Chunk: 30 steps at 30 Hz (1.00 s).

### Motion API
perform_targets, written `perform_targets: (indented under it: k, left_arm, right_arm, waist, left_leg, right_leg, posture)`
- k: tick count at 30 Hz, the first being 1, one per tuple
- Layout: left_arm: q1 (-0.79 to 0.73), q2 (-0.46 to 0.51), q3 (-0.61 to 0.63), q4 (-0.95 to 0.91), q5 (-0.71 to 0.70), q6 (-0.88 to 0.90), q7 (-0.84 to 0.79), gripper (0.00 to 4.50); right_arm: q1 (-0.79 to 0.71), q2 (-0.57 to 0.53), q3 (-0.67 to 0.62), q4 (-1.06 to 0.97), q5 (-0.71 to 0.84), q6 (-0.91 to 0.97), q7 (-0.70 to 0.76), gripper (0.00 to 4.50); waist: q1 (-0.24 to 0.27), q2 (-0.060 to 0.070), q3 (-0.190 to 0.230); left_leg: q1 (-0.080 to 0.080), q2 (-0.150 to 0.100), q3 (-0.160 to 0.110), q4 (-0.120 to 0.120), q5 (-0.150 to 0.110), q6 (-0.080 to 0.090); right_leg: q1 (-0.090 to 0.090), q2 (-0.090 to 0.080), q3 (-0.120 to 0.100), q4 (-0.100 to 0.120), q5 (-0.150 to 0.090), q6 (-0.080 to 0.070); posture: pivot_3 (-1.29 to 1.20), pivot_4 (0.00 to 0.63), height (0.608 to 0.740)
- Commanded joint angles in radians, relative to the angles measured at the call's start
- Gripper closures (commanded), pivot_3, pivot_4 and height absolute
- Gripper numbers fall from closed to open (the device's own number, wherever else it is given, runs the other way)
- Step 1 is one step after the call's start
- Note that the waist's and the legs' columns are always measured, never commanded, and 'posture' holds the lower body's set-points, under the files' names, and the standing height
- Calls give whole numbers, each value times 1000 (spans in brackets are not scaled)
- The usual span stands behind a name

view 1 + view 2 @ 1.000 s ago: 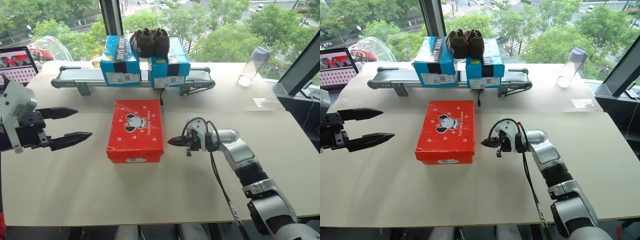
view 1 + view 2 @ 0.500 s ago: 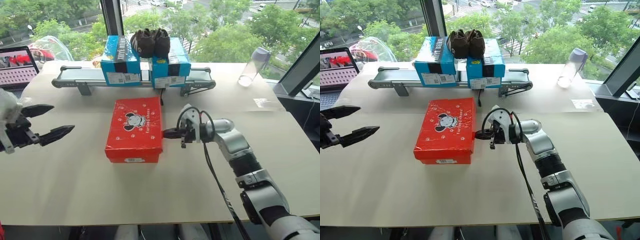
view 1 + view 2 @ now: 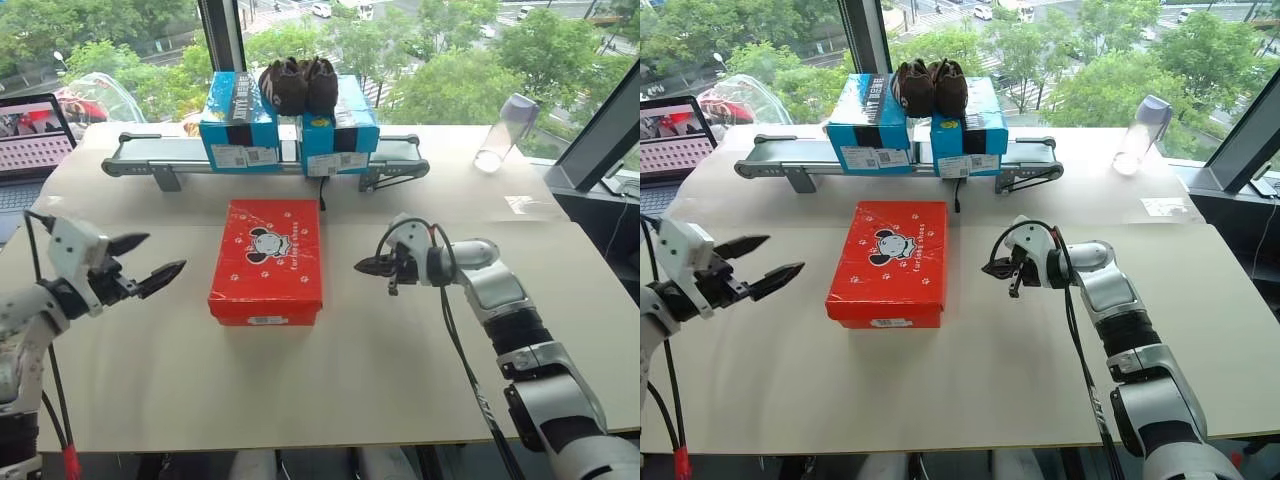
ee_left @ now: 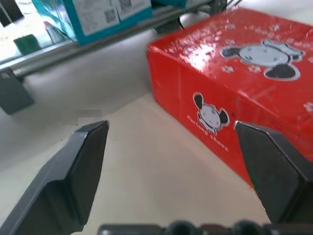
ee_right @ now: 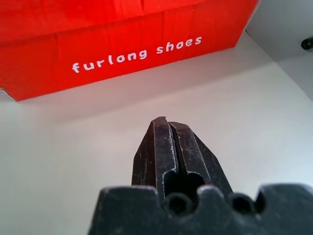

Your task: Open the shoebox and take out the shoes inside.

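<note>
The red shoebox (image 3: 267,260) with a cartoon dog logo lies flat on the table, its lid closed. The shoes are hidden inside it. My left gripper (image 3: 165,252) hovers open a short way off the box's left side, pointing at it. In the left wrist view its two fingers (image 4: 83,161) stand wide apart, with the box's side wall (image 4: 234,98) ahead of them. My right gripper (image 3: 358,266) is shut on nothing, a small gap off the box's right side. The right wrist view shows the tip (image 5: 164,122) aimed at the wall lettered "furlong shoes" (image 5: 122,49).
Behind the shoebox a grey conveyor rail (image 3: 150,152) carries two blue boxes (image 3: 240,118), with a dark brown pair of shoes (image 3: 298,84) on top. A clear bottle (image 3: 505,130) stands at the back right and a laptop (image 3: 35,130) at the back left.
My left gripper has dropped lower and come closer to the box's left side. My right gripper first reached the box's right side, then drew back to the right, still shut.
</note>
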Motion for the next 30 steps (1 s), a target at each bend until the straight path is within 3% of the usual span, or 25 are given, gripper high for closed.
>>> perform_targets:
  k: [1,3,9,17,24,30]
  left_arm:
    - [10,62,33,30,12,-51,-57,1816]
    - [13,80,12,68,44,-91,-78,2539]
    - [-73,11,-109,141,110,-168,-42,4483]
    - [-194,-116,-263,254,228,-282,27,4483]
    - [-194,-179,-339,257,265,-328,30,4483]
    - [-169,-228,-374,196,257,-308,29,4483]
  right_arm:
    - [18,-27,-50,-75,38,19,-3,4500]
    - [29,-39,-56,-78,32,19,-3,4500]
    - [34,-42,-44,-48,11,-8,-32,4500]
    - [30,64,-31,-63,25,3,-86,4500]
    - [76,174,28,-149,23,51,-120,4500]
    - [143,187,48,-264,35,126,-131,4500]
  waist:
    - [2,0,0]
    - [3,0,0]
    - [11,0,0]
    - [2,0,0]
    - [5,0,0]
    - [12,0,0]
  left_leg:
    - [0,0,0,1,0,0]
    - [0,0,0,1,0,0]
    - [0,0,0,2,0,0]
    - [-1,-1,0,3,0,0]
    - [0,-1,-1,4,0,0]
    - [0,-1,-1,5,0,0]
  right_leg:
    - [0,0,0,0,0,0]
    - [0,0,0,0,0,0]
    - [1,0,0,0,0,0]
    - [1,0,0,2,0,0]
    - [0,0,0,5,0,0]
    - [1,-1,0,4,0,1]
  posture:
    - [0,150,740]
    - [0,150,740]
    - [0,150,740]
    - [0,150,740]
    - [0,150,740]
    - [0,150,740]
